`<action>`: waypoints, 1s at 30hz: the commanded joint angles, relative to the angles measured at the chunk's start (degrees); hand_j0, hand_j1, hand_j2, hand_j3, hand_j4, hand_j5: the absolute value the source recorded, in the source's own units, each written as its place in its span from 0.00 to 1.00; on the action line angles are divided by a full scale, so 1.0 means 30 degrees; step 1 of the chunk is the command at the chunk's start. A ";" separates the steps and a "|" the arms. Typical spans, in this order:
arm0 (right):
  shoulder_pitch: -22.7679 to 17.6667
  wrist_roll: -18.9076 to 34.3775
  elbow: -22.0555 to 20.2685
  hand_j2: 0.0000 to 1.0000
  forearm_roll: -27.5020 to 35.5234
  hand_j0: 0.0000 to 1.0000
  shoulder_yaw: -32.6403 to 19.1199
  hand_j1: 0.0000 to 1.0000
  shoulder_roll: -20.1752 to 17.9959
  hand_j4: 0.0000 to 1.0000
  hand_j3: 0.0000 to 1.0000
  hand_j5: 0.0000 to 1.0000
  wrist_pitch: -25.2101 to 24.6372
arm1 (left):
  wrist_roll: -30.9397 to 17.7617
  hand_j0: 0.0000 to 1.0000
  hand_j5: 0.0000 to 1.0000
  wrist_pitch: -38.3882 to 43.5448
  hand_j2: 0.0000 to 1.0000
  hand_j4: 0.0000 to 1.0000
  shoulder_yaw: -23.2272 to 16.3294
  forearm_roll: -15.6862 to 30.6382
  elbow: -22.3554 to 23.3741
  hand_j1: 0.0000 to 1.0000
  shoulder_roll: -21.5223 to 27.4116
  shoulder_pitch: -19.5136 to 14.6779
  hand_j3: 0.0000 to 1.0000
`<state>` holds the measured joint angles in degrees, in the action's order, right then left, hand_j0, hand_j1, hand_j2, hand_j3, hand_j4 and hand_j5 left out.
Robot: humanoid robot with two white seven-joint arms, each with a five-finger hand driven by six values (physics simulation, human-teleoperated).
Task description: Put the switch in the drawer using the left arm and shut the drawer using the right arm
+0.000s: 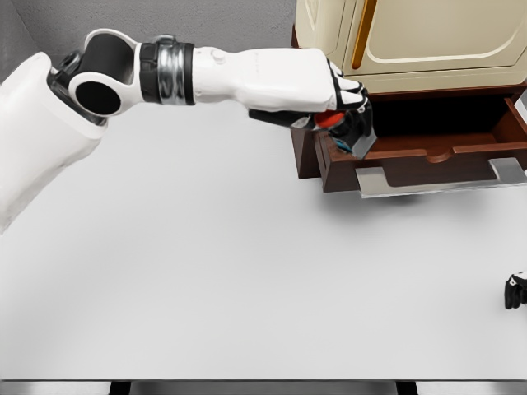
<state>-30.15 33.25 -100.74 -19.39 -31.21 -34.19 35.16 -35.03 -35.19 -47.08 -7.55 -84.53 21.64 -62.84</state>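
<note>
Looking down from the head camera, I see my left hand point(342, 103) stretched far out over the white table point(247, 271), up at the left corner of the drawer point(420, 164). Its fingers are curled around the switch point(350, 130), so the hand has hold of it. I can only see bits of the switch: a red part near the top and a dark body with a blue-grey face lower down. The rest is hidden behind the black fingers, and I cannot make out its full shape. The switch hangs just above the drawer's left front corner, and I cannot tell if it touches the wood or not. The drawer is pulled out and open. It is brown, with a shiny metal handle point(436, 183) along the front. The inside is dark and I cannot see the bottom of it. The right end of the drawer is cut off by the edge of the picture. Above it sits a cream cabinet point(428, 41), and its top is cut off too. My right hand point(515, 291) only peeks in at the far right edge, low over the table. Just a few dark finger parts show, so I cannot tell if it is open or closed.
</note>
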 commanded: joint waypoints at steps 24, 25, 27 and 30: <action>0.1963 -0.0917 -0.0054 0.17 0.0077 0.17 0.1760 0.17 -0.1317 0.17 0.17 0.17 -0.0052 | 0.0010 0.35 0.35 0.0062 0.35 0.35 -0.0888 -0.0384 0.7932 0.35 -0.5105 -0.1231 0.35; 0.2109 -0.0917 -0.0054 0.17 0.0106 0.17 0.1790 0.17 -0.1347 0.17 0.17 0.17 -0.0052 | 0.0010 0.35 0.35 0.0062 0.35 0.35 -0.0888 -0.0384 0.7991 0.35 -0.5222 -0.1201 0.35; 0.2520 -0.0917 -0.0054 0.17 0.0106 0.17 0.2053 0.17 -0.1405 0.17 0.17 0.17 -0.0052 | 0.0010 0.35 0.35 0.0062 0.35 0.35 -0.0888 -0.0414 0.8021 0.35 -0.5339 -0.1231 0.35; 0.3047 -0.0917 -0.0054 0.17 0.0106 0.17 0.2083 0.17 -0.1435 0.17 0.17 0.17 -0.0052 | 0.0010 0.35 0.35 0.0062 0.35 0.35 -0.0918 -0.0677 0.8021 0.35 -0.5720 -0.1231 0.35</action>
<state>-20.48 30.52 -100.87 -19.45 -25.34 -38.29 35.13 -35.04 -35.19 -49.88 -9.75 -60.91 5.28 -66.53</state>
